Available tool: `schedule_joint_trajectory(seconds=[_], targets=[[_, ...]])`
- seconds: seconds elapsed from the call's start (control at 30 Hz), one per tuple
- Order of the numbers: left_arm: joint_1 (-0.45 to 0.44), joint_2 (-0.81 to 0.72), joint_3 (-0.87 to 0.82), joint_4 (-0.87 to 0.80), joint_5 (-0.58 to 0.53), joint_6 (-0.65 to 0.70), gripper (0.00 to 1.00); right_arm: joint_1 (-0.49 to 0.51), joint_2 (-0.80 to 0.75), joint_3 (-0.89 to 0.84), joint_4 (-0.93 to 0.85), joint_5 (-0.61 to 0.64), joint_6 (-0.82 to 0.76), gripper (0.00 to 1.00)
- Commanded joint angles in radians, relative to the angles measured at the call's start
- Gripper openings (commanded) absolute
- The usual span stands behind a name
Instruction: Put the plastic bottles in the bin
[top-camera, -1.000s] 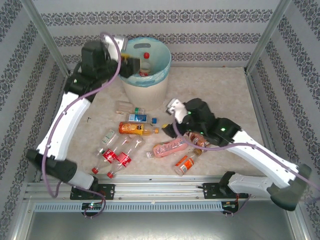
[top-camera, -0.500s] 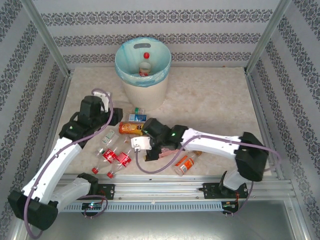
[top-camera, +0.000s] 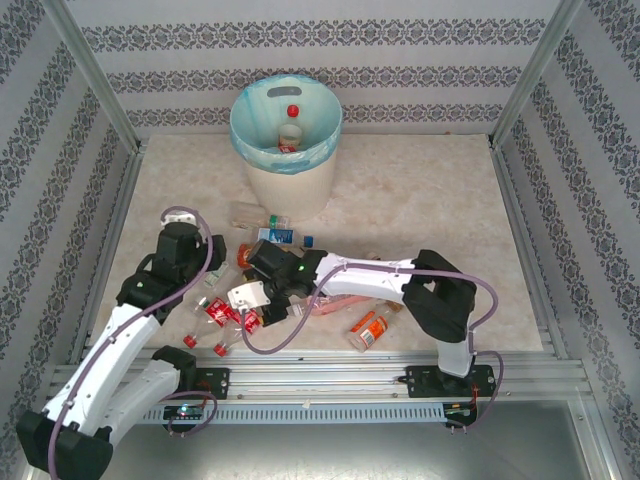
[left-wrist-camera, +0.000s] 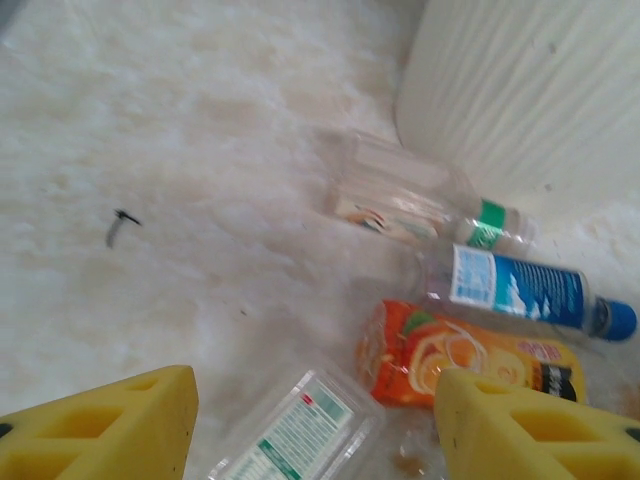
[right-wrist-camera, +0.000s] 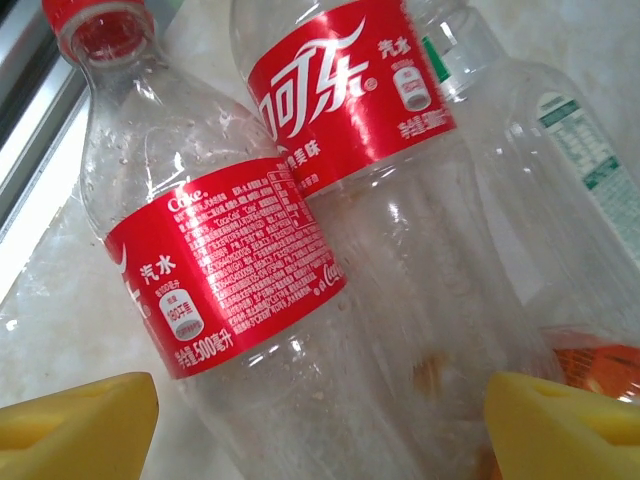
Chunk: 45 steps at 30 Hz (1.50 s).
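The cream bin (top-camera: 290, 180) with its blue liner stands at the back, and one bottle (top-camera: 290, 128) lies inside it. Several plastic bottles lie in front of it. My left gripper (top-camera: 212, 266) (left-wrist-camera: 315, 440) is open, its yellow fingers either side of a clear bottle with a white-and-green label (left-wrist-camera: 300, 435). Beyond it lie an orange bottle (left-wrist-camera: 470, 355), a blue-labelled bottle (left-wrist-camera: 520, 285) and a clear green-ringed bottle (left-wrist-camera: 410, 200). My right gripper (top-camera: 257, 310) (right-wrist-camera: 320, 430) is open and straddles two clear red-labelled bottles (right-wrist-camera: 215, 280) (right-wrist-camera: 400, 230).
A pink bottle (top-camera: 335, 300) and a small orange bottle (top-camera: 372, 325) lie right of the right gripper, under its arm. The bin's ribbed wall (left-wrist-camera: 530, 90) rises close behind the far bottles. A small dark speck (left-wrist-camera: 120, 225) lies on the bare marbled table to the left.
My left arm has come down from the bin's rim to the bottles on the table. My right arm has swung left across the table to the red-labelled bottles.
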Motion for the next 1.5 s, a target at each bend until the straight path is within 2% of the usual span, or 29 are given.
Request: schedule_joint_trajectory(seconds=[0.0, 0.27, 0.73, 0.87, 1.1, 1.27, 1.47], targets=[[0.023, -0.050, 0.010, 0.052, -0.101, 0.043, 0.65, 0.011, 0.049, 0.039, -0.051, -0.037, -0.056, 0.82], [0.033, -0.079, 0.028, 0.046, -0.071, 0.078, 0.65, 0.014, 0.100, 0.069, -0.091, -0.020, -0.095, 0.73], [0.034, -0.066, 0.030, 0.064, -0.014, 0.066, 0.65, 0.013, 0.144, 0.082, -0.163, 0.026, -0.151, 0.76], [0.034, -0.059, 0.038, 0.067, -0.007, 0.067, 0.65, 0.007, 0.128, 0.075, -0.169, 0.032, -0.163, 0.69], [0.034, -0.052, 0.091, 0.063, 0.008, 0.095, 0.65, -0.015, 0.047, 0.043, -0.123, 0.036, -0.178, 0.54], [0.033, -0.054, 0.142, 0.077, 0.043, 0.139, 0.65, -0.028, -0.039, 0.002, -0.114, 0.016, -0.183, 0.53], [0.033, -0.045, 0.205, 0.128, 0.152, 0.229, 0.65, -0.040, -0.193, -0.084, -0.089, -0.024, -0.145, 0.48]])
